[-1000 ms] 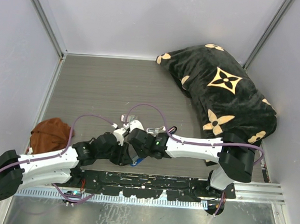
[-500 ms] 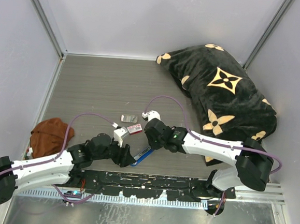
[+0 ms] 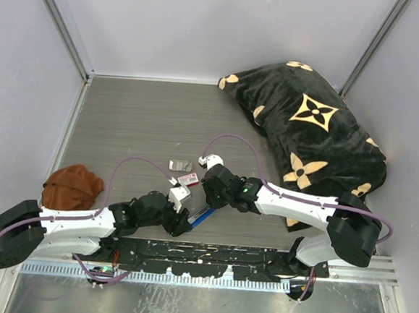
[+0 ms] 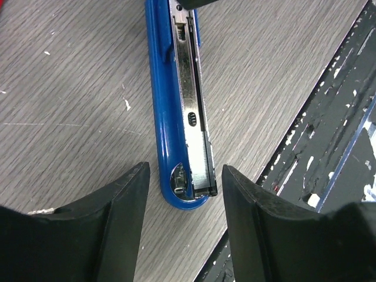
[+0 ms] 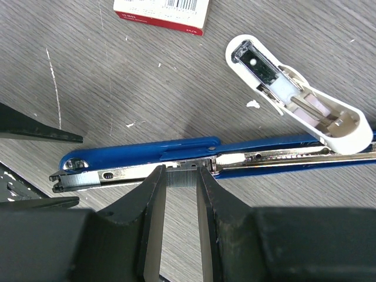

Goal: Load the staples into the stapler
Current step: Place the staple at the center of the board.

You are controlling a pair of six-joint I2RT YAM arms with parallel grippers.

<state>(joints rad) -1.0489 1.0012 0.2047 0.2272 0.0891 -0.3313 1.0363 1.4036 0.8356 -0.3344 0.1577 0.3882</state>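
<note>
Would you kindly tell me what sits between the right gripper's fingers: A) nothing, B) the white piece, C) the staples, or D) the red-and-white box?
C: in the right wrist view the staples sit pinched in the right gripper, at the silver channel of the stapler, while the box lies apart.

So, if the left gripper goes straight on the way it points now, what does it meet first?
The stapler, most likely: its rounded blue end lies ahead, between the open fingers of the left gripper. Depth is unclear, so the fingertips may reach the table beside it first.
</note>
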